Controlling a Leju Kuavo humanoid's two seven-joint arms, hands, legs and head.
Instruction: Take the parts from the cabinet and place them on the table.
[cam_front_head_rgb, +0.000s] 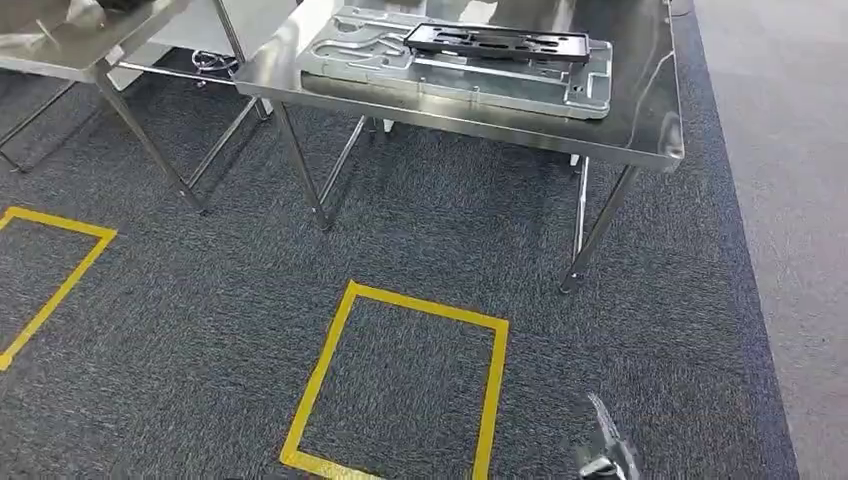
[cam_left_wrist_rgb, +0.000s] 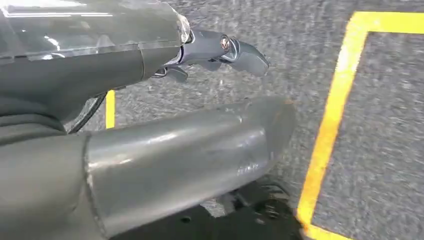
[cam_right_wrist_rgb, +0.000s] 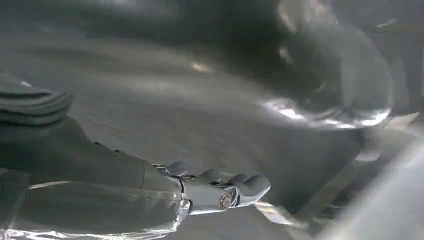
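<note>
Lying flat on the steel tabletop (cam_front_head_rgb: 640, 110) in head view are two parts: a large silver machined plate (cam_front_head_rgb: 470, 70) w/ cut-out channels, and a black flat part (cam_front_head_rgb: 497, 41) w/ slots, resting on top of the plate toward its far side. Silver plate sits well inside the tabletop edges; bare steel shows to its right, up to the rounded front-right corner. No bin or tray shows; the plate is the only thing carrying another item. Black part is matte, long and thin; silver plate is bright, its front edge running roughly parallel w/ the tabletop's front edge.

A second steel table (cam_front_head_rgb: 80, 45) stands at upper left, separate from the first, w/ a cable coil (cam_front_head_rgb: 205, 62) on the floor btwn them. Dark grey carpet (cam_front_head_rgb: 420, 230) lies in front, marked by a yellow tape square (cam_front_head_rgb: 400, 385) near centre and another tape outline (cam_front_head_rgb: 55, 275) at left. Lighter floor strip (cam_front_head_rgb: 790, 200) runs along the right.

Left hand (cam_left_wrist_rgb: 200, 100) in left wrist view hangs over the carpet beside yellow tape, holding nothing: thumb straight, dark fingers (cam_left_wrist_rgb: 240, 52) extended and apart from it. Right hand (cam_right_wrist_rgb: 215, 192) in right wrist view is blurred; fingers (cam_right_wrist_rgb: 250, 185) look lightly curled, nothing seen in them, but can't tell for sure whether they're spread or closed.
</note>
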